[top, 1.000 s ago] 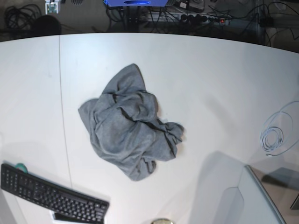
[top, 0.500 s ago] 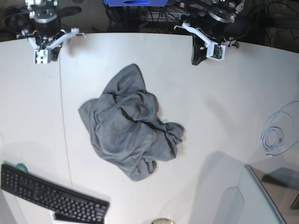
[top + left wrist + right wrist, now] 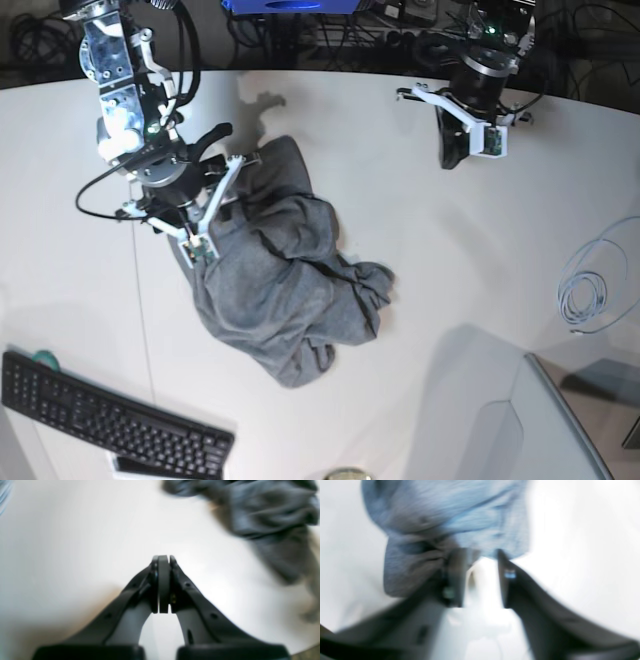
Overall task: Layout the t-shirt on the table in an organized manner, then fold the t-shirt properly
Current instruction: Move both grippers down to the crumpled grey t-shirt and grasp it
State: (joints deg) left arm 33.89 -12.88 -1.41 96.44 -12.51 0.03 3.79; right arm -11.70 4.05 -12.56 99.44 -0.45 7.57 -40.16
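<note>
- While crumpled in a heap, lay near the table's middle, the t-shirt, long axis slanting from upper left by the right gripper down toward the lower right.
- Looked heather-grey, soft and deeply creased, bunched into folds with one rounded lobe up top and a knotted lump poking out to the right; no sleeve or neck to be made out.
- Stood over the heap's upper-left edge, right gripper, fingers parted with bare white tabletop showing in the gap and cloth lying just past the tips; one finger against the fabric, though too blurred in the right wrist view to tell if touching.
- Hung near the table's far curved edge, well apart from the shirt, left gripper, jaws pressed flat together on nothing, as seen in the left wrist view, with grey cloth off to the upper right.
- Offered wide bare tabletop all round the heap, most of it to the right.
- Sat at the lower left corner, black keyboard; lay by the right edge, coiled pale cable.
</note>
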